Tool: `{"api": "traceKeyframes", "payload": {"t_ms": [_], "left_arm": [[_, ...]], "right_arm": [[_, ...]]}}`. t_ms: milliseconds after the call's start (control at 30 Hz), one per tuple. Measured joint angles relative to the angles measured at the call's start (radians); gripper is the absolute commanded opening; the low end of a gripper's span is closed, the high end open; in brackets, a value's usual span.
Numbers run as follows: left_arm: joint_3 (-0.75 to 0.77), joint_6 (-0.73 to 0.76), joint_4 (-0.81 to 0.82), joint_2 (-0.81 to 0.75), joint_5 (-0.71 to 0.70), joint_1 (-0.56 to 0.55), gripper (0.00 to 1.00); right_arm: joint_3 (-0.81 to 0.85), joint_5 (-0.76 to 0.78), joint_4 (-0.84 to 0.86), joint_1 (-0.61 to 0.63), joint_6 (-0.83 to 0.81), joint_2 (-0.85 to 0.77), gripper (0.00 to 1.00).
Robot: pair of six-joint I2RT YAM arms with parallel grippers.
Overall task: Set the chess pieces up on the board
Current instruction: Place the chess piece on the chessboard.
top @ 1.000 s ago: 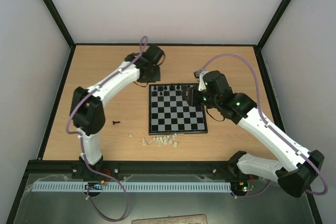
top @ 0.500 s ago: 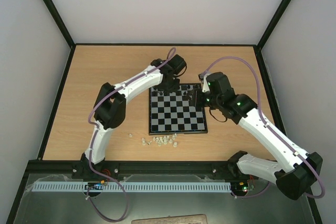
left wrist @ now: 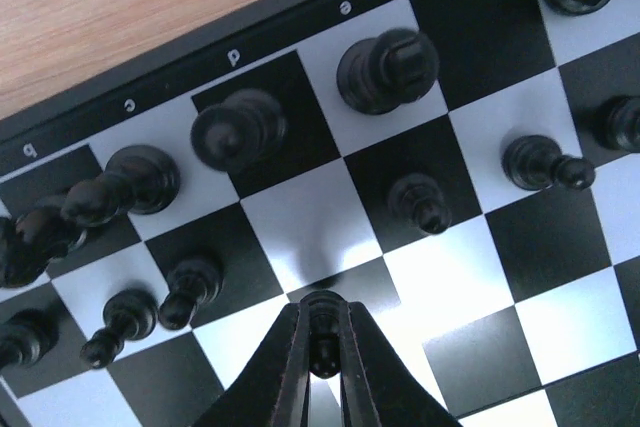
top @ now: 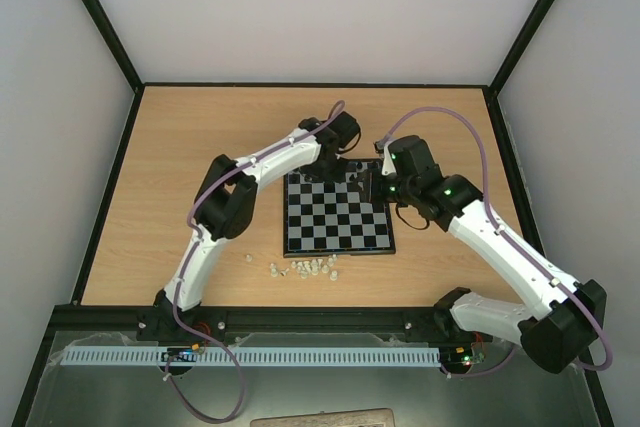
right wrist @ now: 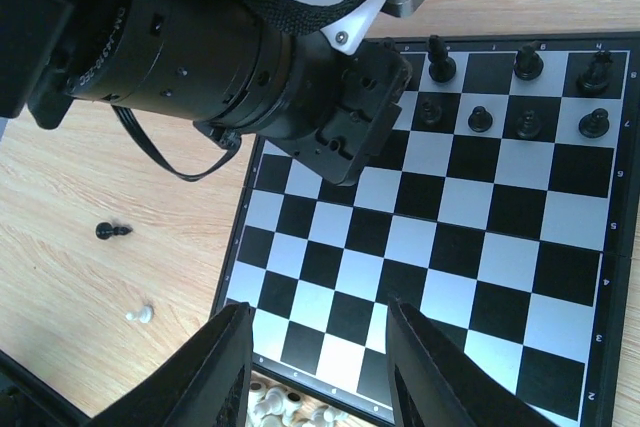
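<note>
The left gripper (left wrist: 322,319) has its two fingers (left wrist: 285,372) squeezed close together on one small black pawn (left wrist: 322,355). The pawn sits right between the finger tips, low over the chessboard (left wrist: 250,42). I cannot tell if it touches the square under it. Just past the tips stand more black pawns (left wrist: 420,202), one ahead to the right and two off to the left. Further ahead is a row of bigger black pieces (left wrist: 385,69), right by the board's black rim.

The right gripper (right wrist: 315,312) has its fingers (right wrist: 215,372) wide apart and holds nothing. It hangs over the middle squares of the board. The black pieces are far ahead of these fingers, at the other end of the board. A lone black pawn (right wrist: 112,231) lies on the wood, off the board, out to the left of the left finger. A bunch of whitish pieces (top: 305,268) lies on the wood beside the near edge of the board.

The board rests on a light brown wooden table (top: 200,147). Black edges (top: 100,22) run around the table, and plain white walls (top: 300,7) stand behind it
</note>
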Motion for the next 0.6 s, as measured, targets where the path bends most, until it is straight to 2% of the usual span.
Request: {"api": "traceKeyframes", "payload": {"t_ms": [600], "left_arm": [[0.054, 0.029, 0.017, 0.060, 0.016, 0.037, 0.02]], "right_arm": [[-0.002, -0.021, 0.008, -0.002, -0.003, 0.021, 0.38]]}}
